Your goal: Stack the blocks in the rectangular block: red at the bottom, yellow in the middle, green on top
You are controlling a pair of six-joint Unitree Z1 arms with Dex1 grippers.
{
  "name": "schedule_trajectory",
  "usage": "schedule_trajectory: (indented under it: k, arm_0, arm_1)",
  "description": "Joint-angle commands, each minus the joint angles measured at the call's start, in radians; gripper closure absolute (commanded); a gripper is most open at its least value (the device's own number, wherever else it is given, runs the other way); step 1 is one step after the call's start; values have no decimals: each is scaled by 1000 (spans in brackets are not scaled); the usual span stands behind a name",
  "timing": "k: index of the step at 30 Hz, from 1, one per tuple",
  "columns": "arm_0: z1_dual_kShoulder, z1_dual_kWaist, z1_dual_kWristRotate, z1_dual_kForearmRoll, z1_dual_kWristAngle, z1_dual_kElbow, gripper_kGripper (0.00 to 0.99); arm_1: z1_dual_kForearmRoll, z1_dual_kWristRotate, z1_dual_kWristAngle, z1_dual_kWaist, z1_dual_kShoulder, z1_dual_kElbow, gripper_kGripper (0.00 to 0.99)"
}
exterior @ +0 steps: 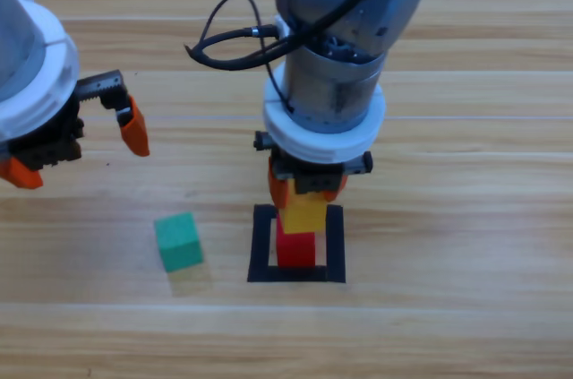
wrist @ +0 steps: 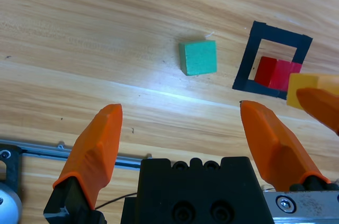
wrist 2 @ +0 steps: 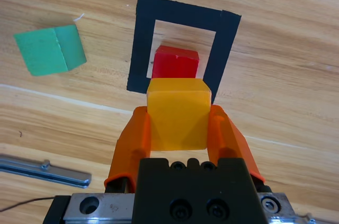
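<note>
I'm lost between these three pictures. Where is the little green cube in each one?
High view: the green cube lies lower left of centre, left of the black tape square.
Left wrist view: the cube sits above centre, again left of the square.
Right wrist view: it is at upper left, left of the square.
Shared landmark: the tape square with the red cube inside.

We see the yellow cube [wrist 2: 177, 118] clamped between the right gripper's [wrist 2: 179, 128] orange fingers [wrist 2: 132, 139], held above the table. Just beyond those fingertips the red cube [wrist 2: 175, 62] sits inside the black tape square [wrist 2: 141, 44], upright. The teal-green cube [wrist 2: 50, 49] rests on the wood, off to one side of the fingers, apart from the square.
</note>
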Motion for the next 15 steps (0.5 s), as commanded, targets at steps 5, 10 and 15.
schedule_trajectory:
  k: [5,10,15]
  arm_0:
    - [-27,22,11,-17,-10,20,42]
    - [-29,22,13,-20,-13,20,42]
    - [-30,22,13,-22,-13,23,42]
  arm_1:
    - [19,19,-33,30,104,-41,964]
    - [20,22,-37,30,115,-49,964]
    - [24,22,-38,32,132,-61,964]
